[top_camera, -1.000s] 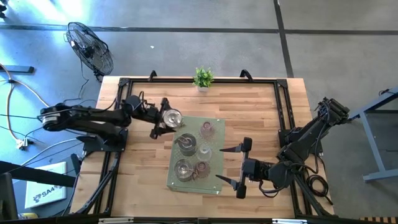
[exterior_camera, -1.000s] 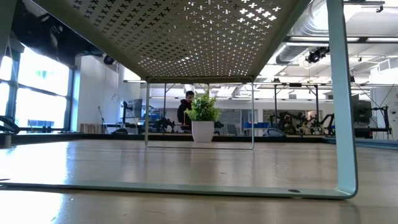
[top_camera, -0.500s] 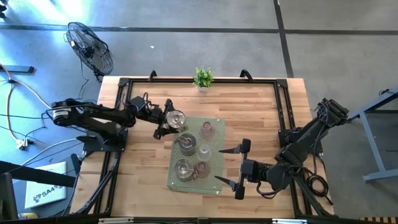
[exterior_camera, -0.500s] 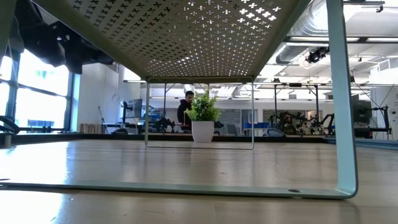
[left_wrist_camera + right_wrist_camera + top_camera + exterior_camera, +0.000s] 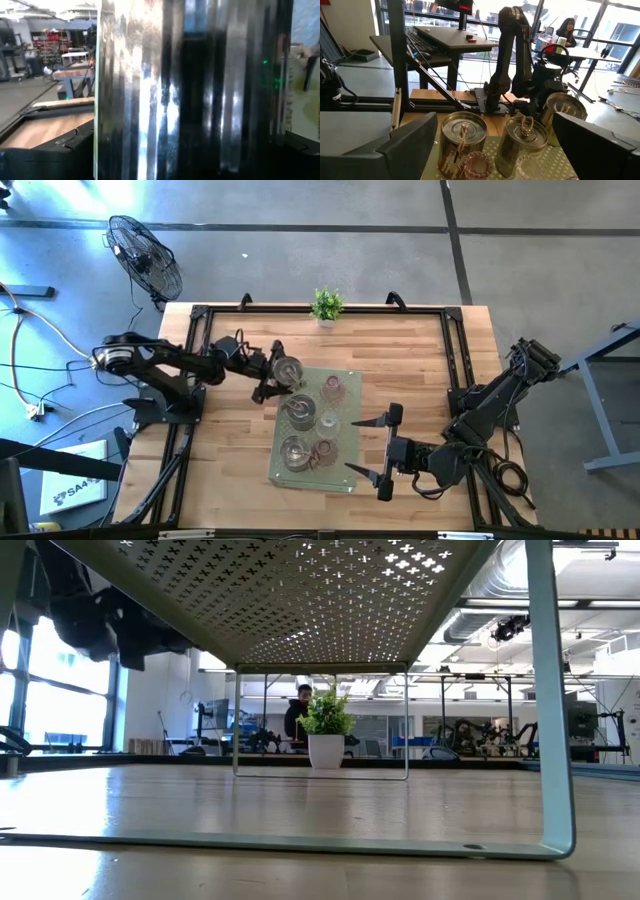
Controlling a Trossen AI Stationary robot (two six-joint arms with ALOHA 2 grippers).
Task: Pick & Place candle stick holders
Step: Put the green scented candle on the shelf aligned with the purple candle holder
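While the right gripper (image 5: 371, 445) waits wide open beside the tray (image 5: 345, 380), the left gripper (image 5: 280, 373) clamps a silver holder (image 5: 287, 369) at the tray's corner.

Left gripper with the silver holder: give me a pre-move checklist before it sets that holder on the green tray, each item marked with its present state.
1. Left gripper grips the silver holder: ok, the holder sits between its fingers and fills the left wrist view.
2. Holder is over the green tray: not ok, only at the tray's far-left corner edge.
3. Landing spot free: ok, bare tray at that corner, though another silver holder stands close.
4. Right gripper is clear: ok, open, beside the tray's right edge.
5. Holder's height above the tray: cannot tell.
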